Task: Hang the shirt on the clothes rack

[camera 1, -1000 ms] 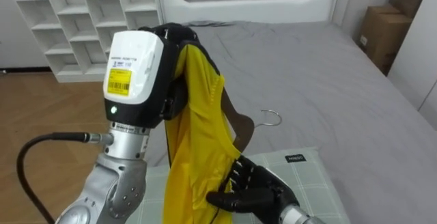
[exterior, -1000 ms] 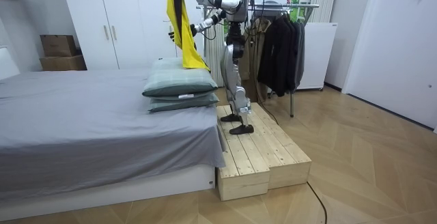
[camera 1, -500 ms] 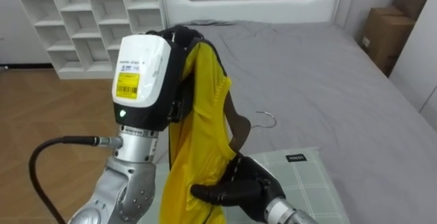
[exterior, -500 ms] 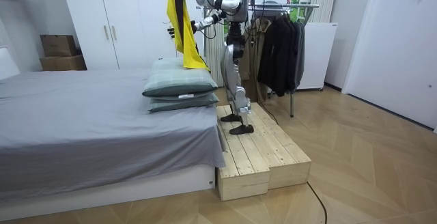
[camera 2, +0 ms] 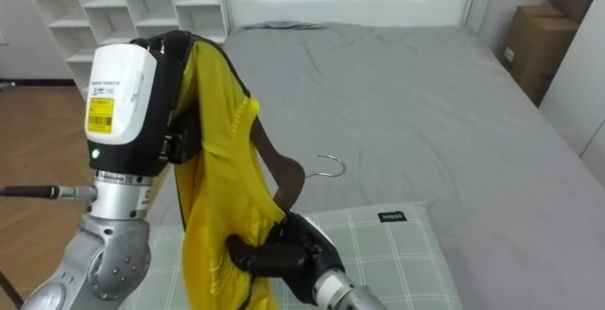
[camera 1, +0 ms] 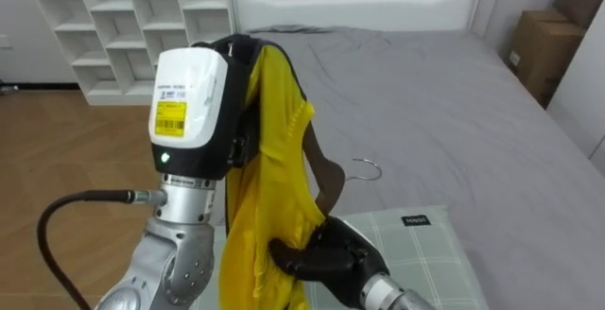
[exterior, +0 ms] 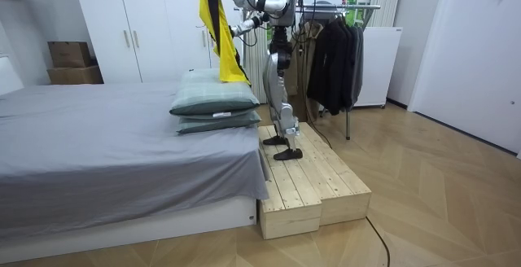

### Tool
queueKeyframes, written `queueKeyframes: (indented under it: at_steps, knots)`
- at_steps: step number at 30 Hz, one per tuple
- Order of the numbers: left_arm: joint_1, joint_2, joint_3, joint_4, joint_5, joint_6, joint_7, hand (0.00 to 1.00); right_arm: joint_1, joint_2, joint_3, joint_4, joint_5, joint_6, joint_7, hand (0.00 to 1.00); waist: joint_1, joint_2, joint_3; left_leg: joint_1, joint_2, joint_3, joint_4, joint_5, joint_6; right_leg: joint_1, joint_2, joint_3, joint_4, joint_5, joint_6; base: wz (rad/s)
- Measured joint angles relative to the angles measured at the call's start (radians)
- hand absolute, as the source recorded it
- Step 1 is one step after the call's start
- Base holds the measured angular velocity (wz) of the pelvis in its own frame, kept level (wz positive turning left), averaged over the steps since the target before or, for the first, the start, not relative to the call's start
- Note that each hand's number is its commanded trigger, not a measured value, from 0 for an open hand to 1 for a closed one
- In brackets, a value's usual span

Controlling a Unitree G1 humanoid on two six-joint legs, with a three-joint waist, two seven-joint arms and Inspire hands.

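A yellow garment [camera 1: 274, 159] with dark trim hangs from my raised left hand [camera 1: 194, 102], whose fingers curl over its top. A brown wooden hanger [camera 1: 327, 174] with a metal hook [camera 1: 367, 168] pokes out behind the cloth on the right. Lower down, my black right hand [camera 1: 331, 253] has its fingers and thumb curling into the cloth's right edge. In the room view I stand on a wooden platform [exterior: 305, 186] beside the bed, holding the garment [exterior: 213, 31] high over the pillows.
A grey bed [camera 1: 425, 93] spreads ahead with a green checked pillow [camera 1: 416, 253] right below my hands. White shelving [camera 1: 104, 17] stands at the far left, a cardboard box [camera 1: 544, 45] at the right. A rack of dark clothes [exterior: 334, 55] stands behind me.
My right hand's fingers, spread a second ago, are closing onto the yellow cloth, and the hand has slid a little left. The left hand keeps the garment up.
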Motion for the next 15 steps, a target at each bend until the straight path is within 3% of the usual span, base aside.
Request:
queueKeyframes:
  at_steps: [15]
  knots:
    - [0.000, -0.003, 0.001, 0.000, 0.000, 0.012, -0.001, 1.00, 0.000, 0.004, -0.003, -0.005, 0.016, 0.000, -0.008, 1.00, 0.000, 0.000, 0.0000, 0.000, 0.000, 0.000, 0.000, 0.000, 0.000, 0.000, 0.000, -0.002, 0.000, 0.000, 0.000, 0.00]
